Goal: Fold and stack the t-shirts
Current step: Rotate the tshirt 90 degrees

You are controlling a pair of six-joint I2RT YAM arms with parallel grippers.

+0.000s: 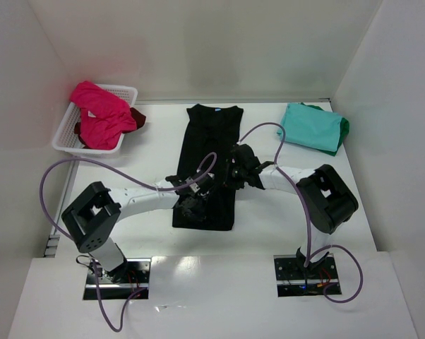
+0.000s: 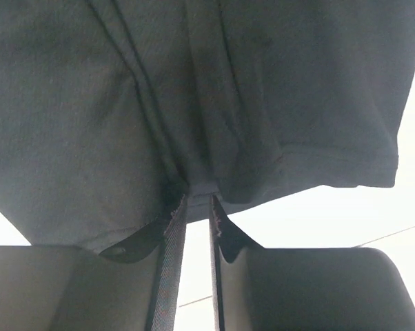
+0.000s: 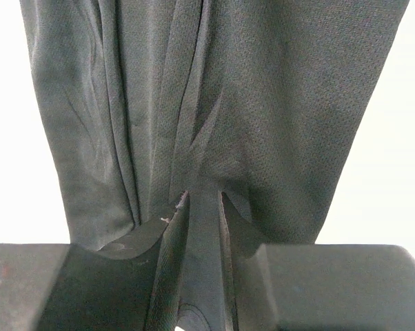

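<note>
The black t-shirt [image 1: 211, 152] lies in the middle of the table [image 1: 283, 208] as a long narrow strip, folded along its length. The neck end points to the far wall, and a small light-blue label [image 1: 219, 109] shows there. The left hand [image 1: 192, 205] is over the near part of this strip, close to its left edge. In the left wrist view, the left hand [image 2: 197, 196] is slightly open, with a gathered fold of the black cloth just beyond the tips of its fingers [image 2: 171, 238]. The right hand [image 1: 235, 175] is at the right edge of the strip, about halfway along it. In the right wrist view, the right hand [image 3: 203, 196] is partly open over the black cloth, which goes down between its two fingers [image 3: 169, 241] and makes wrinkles above them. At the far right of the table, a folded teal t-shirt [image 1: 310, 127] lies on top of a green t-shirt [image 1: 344, 128], of which only an edge shows. At the far left stands a white basket [image 1: 125, 90] with a crumpled pink t-shirt [image 1: 99, 116] inside. A dark red t-shirt [image 1: 138, 119] hangs over the basket's right side, next to the pink one.
</note>
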